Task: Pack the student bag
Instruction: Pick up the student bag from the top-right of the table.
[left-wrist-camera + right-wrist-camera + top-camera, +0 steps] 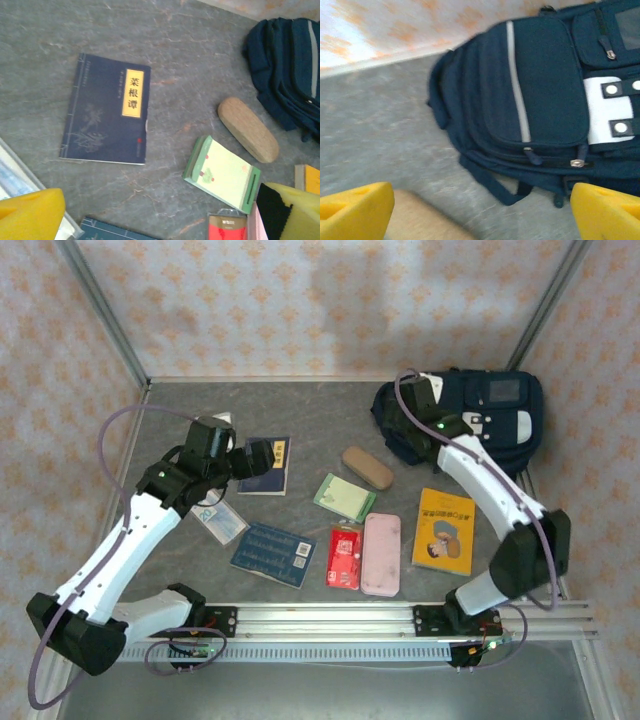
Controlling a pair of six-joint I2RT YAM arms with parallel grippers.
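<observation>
Top external view showed a grey, marble-veined surface (300, 415) boxed in on three sides by walls (330, 300) papered in a pale peach floral print, with bare metal posts (100, 310) running up the far corners and a slotted aluminium rail (320, 618) along the near edge. The student bag (480, 425) lay flat in the far right corner of the surface, close to the back wall.

The rest was spread loosely over the middle:
- a navy booklet (268, 465) with a yellow title label
- a tan oval case (367, 468)
- a green notepad (345, 497)
- a red packet (345, 558) just beside a pink case (381, 554)
- a yellow book (445, 531)
- a blue book (273, 553) near the rail

The left arm (140, 530) reached over the left half, its jaws spread wide and holding nothing; in the left wrist view the yellow pads (30, 215) sat at the bottom corners, with the booklet (107, 107), the notepad (222, 172) and the tan case (247, 130) on the surface beyond.

The right arm (490, 480) hung over the bag's near-left edge. Its jaws also stood well apart and empty (the right wrist view had the yellow pads (355, 207) at either bottom corner), above the bag (535, 90) where surface met wall.
</observation>
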